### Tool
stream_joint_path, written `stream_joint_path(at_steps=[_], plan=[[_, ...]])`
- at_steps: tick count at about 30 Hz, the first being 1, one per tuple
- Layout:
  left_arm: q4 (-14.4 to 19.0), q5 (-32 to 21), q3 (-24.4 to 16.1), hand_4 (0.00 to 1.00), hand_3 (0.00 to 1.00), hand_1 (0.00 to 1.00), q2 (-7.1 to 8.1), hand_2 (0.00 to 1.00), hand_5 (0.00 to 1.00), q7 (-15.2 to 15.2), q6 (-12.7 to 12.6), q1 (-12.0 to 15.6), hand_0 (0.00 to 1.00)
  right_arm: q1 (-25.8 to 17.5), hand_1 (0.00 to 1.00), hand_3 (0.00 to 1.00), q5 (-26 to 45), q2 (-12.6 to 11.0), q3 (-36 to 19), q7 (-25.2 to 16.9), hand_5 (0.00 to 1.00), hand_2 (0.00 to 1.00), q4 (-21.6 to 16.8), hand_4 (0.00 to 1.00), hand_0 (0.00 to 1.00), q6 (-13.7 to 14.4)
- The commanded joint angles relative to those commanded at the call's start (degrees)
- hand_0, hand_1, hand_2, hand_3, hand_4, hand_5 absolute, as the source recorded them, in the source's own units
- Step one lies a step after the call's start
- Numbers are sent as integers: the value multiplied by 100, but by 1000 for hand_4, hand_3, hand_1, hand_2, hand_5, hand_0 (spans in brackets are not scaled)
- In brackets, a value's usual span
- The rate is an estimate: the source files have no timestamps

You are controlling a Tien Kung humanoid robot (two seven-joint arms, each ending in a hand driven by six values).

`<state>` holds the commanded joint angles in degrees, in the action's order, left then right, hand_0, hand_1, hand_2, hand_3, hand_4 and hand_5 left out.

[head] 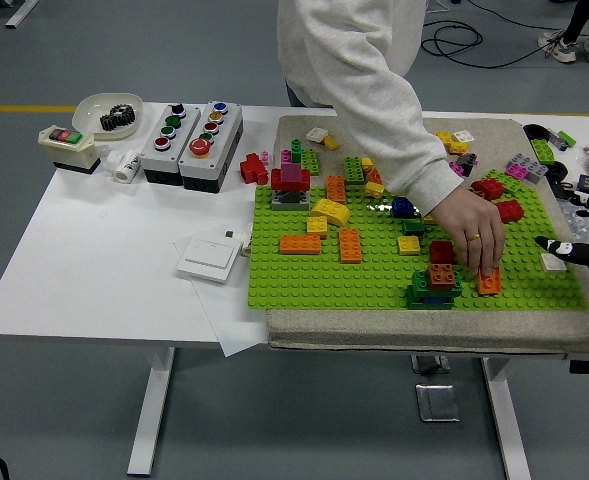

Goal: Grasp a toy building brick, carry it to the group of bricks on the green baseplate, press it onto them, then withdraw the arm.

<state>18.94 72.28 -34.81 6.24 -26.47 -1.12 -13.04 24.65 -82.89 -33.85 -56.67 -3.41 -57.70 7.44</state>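
The green baseplate (314, 280) lies on a grey mat and carries scattered bricks. Near its front stands a stack (434, 276) of green, brown and red bricks. A person at the far side reaches down over the plate; their hand (477, 235) has its fingertips on a flat orange brick (489, 283) just right of the stack. My right hand (557, 247) lies low at the plate's right edge, fingers stretched out toward the left, open and holding nothing. A small white brick (553, 263) sits just below it. My left arm is out of sight but for a black tip of the hand at the bottom left corner.
Loose bricks (454, 145) cover the back of the mat. On the left of the white table are two grey button boxes (189, 130), a switch box (67, 147), a bowl with a black gear (107, 112) and a white wall switch (208, 257) on paper.
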Motion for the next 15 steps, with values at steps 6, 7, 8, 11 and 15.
stream_joint_path(at_steps=[6, 7, 8, 11, 15], plan=[[2, 93, -53, 659, 583, 715, 19, 732, 653, -12, 26, -1, 660, -6, 893, 998, 6, -7, -81, 8, 423, 939, -7, 846, 947, -8], [2, 96, -55, 659, 584, 712, 20, 732, 654, -12, 27, -1, 661, -6, 893, 998, 7, -7, -86, 8, 427, 939, -7, 843, 943, -8], [2, 104, -59, 659, 584, 712, 23, 732, 654, -12, 28, -1, 661, -7, 893, 998, 8, -7, -102, 8, 427, 939, -2, 843, 943, -6], [3, 121, -61, 659, 584, 712, 32, 732, 654, -10, 33, 0, 661, -9, 893, 998, 11, -12, -153, 11, 427, 939, 23, 843, 943, -1], [-1, 15, -2, 658, 583, 711, 23, 729, 651, 10, 0, 10, 661, -14, 890, 998, 11, -20, -175, 19, 429, 939, 33, 834, 942, -5]])
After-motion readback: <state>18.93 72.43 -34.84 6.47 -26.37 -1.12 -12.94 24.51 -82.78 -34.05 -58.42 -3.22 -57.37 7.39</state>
